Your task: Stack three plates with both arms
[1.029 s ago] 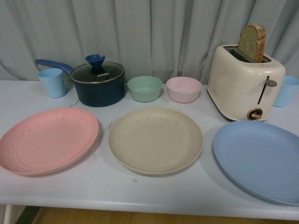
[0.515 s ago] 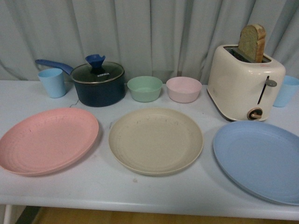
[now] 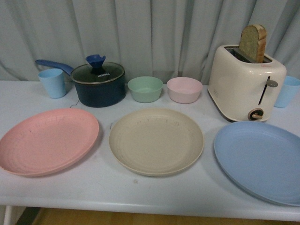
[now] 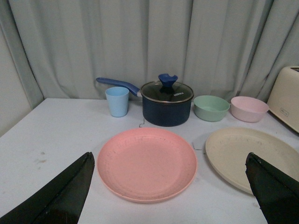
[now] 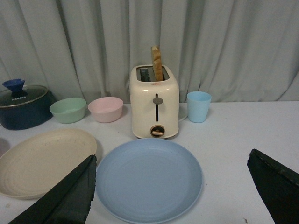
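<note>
**pincer state.** the left pincer had its fingers spread wide apart with nothing between them. the right pincer was the same, wide and empty.

**position of the plates.** the pink plate lay flat on the table, ahead of and below the left pincer and offset toward the left finger of its gap, without contact. the cream plate lay further toward the robot's right, partly hidden by one finger. the blue plate lay ahead of and below the right pincer, offset toward the finger nearer the cream plate. no plate was stacked yet.

**procedure (judgement).** the step in hand appeared to be the approach to a first pick.
- the plates were shallow, so the rim offered only a thin hold. a finger should go under the near lip and the other over it.
- the plate should be carried level, centred over the cream plate and released low.
- the toaster stood just beyond the blue plate, so the right pincer should not overreach.
- the arms should be moved in turn to avoid meeting over the middle plate.

**view differences.**
- front view: showed all three plates in one row, apart from each other, and no arm.
- left wrist view: showed the pot, but not the blue plate.
- right wrist view: showed the whole blue cup beside the toaster, but only a sliver of the pink plate.
</note>
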`<act>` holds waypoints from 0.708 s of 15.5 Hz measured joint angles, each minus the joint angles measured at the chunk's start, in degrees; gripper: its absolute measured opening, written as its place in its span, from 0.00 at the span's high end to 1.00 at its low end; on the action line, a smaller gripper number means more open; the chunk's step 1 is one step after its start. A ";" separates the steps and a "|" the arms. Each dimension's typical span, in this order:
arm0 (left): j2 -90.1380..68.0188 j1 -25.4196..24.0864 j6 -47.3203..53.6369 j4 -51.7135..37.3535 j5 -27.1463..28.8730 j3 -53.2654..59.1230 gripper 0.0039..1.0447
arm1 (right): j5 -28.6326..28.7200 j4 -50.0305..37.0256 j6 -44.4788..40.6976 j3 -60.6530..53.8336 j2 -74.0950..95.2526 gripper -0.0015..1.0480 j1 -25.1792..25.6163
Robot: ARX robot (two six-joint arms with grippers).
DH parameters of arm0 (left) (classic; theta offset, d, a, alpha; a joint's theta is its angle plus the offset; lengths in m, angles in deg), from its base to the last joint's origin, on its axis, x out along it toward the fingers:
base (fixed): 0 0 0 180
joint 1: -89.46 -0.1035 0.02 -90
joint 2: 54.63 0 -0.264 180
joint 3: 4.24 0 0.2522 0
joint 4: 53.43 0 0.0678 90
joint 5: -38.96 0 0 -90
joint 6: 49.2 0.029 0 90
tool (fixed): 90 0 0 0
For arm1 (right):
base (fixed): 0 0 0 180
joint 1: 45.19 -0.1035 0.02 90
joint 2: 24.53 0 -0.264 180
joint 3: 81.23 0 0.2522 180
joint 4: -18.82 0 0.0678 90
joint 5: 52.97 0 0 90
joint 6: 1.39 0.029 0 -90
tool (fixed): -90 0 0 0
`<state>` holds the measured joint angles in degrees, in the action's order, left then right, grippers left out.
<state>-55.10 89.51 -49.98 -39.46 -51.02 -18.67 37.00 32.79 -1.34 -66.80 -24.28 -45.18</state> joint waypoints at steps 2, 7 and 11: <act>0.00 0.00 0.00 0.00 0.00 0.00 0.06 | 0.00 0.00 0.00 0.00 0.00 0.06 0.00; 0.00 0.00 0.00 -0.02 0.00 0.00 0.06 | 0.00 -0.02 0.00 0.00 0.00 0.06 0.00; 0.00 0.00 0.00 0.00 0.00 0.00 0.06 | 0.00 0.00 0.00 0.00 0.00 0.06 0.00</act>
<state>-55.10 89.51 -49.98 -39.46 -51.02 -18.67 37.00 32.79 -1.34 -66.80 -24.28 -45.18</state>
